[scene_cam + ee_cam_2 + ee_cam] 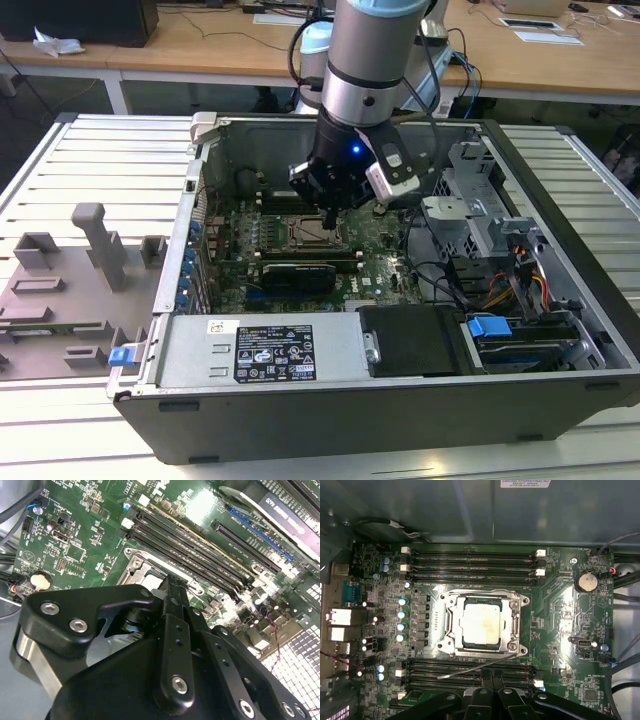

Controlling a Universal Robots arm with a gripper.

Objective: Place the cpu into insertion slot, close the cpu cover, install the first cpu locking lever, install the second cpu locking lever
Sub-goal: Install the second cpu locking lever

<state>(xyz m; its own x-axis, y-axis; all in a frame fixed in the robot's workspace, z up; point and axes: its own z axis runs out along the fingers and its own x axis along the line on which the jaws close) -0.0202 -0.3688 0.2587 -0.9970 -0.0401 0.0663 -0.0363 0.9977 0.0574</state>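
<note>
In the first wrist view the silver-grey cpu lies flat in the insertion slot on the green board. The cpu cover, a silvery frame, lies down around it. A thin metal locking lever juts out at a slant beside the socket, unlatched. My gripper sits just past that lever with its black fingers together and nothing between them. In the exterior view the gripper hangs low inside the case, right beside the cpu. The fingertip shows over the socket rim in the second wrist view.
Long black memory slots run on both sides of the socket. A black graphics card and the power supply lie toward the case front, a drive cage with cables at the exterior view's right. A grey fixture stands outside the case.
</note>
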